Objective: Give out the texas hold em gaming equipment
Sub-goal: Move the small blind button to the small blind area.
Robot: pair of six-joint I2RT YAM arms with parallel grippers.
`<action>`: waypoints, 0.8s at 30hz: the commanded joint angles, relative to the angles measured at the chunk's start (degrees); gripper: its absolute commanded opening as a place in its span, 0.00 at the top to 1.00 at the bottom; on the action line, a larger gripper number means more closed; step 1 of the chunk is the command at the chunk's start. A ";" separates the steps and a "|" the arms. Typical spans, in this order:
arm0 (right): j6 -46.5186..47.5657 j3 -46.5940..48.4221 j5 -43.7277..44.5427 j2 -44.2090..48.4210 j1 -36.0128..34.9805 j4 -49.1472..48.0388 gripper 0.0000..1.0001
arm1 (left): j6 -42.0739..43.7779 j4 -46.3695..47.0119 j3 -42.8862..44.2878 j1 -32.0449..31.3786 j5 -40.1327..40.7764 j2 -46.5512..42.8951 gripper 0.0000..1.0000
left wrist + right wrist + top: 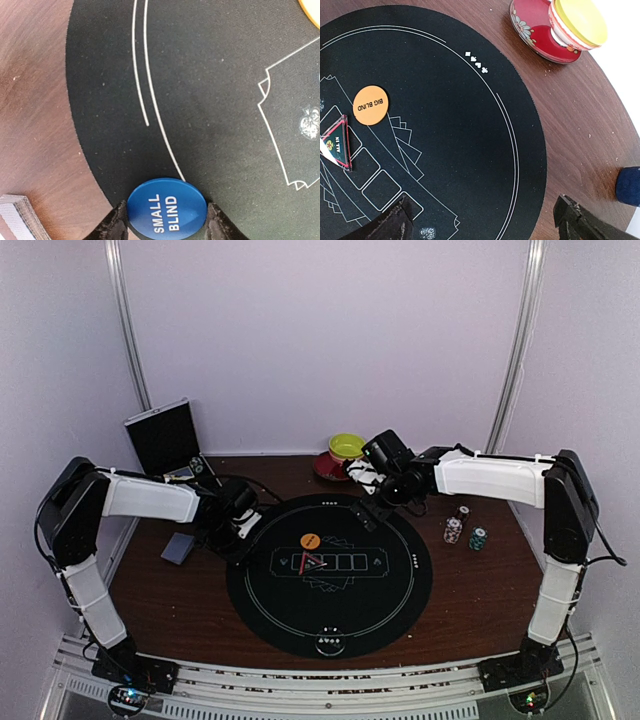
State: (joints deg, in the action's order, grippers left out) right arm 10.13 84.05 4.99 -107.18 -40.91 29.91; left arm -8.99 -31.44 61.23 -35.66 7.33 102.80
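Our left arm stretches low from its base to the left rim of the round black mat. The left gripper has its jaws narrowed onto the blue disc, one finger against each side of its edge. The disc sits at the mat's rim, face toward the wrist camera. Being round, it has no long axis, but its SMALL BLIND lettering runs away from the fingertips. Our right arm reaches over the mat's far side near the bowl, and the right gripper has its jaws wide, holding nothing. The orange disc lies flat on the mat.
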 commanded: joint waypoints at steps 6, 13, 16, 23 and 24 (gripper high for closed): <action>-0.29 -0.47 0.11 1.34 -0.32 -0.73 0.00 | 0.07 -2.92 -1.65 1.36 4.85 1.08 0.48; -0.29 -0.51 0.01 1.10 -0.32 -0.78 0.00 | -0.14 -3.05 -1.49 1.37 4.40 1.18 0.25; -0.29 -0.47 0.07 0.82 -0.32 -0.65 0.00 | -0.63 -3.19 -1.38 1.38 3.83 0.28 0.17; -0.71 0.66 -0.60 0.74 -0.56 -0.33 0.00 | -2.36 -4.37 -0.33 1.38 4.68 -6.55 0.02; -0.89 0.98 -0.60 0.62 -0.70 -0.53 0.00 | -2.80 -4.58 0.06 1.38 5.36 -8.34 0.02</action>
State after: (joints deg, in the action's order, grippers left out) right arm 10.09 84.03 4.78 -107.18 -40.93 29.89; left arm -10.22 -33.78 60.93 -34.54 10.68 100.53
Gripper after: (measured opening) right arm 0.999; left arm 0.977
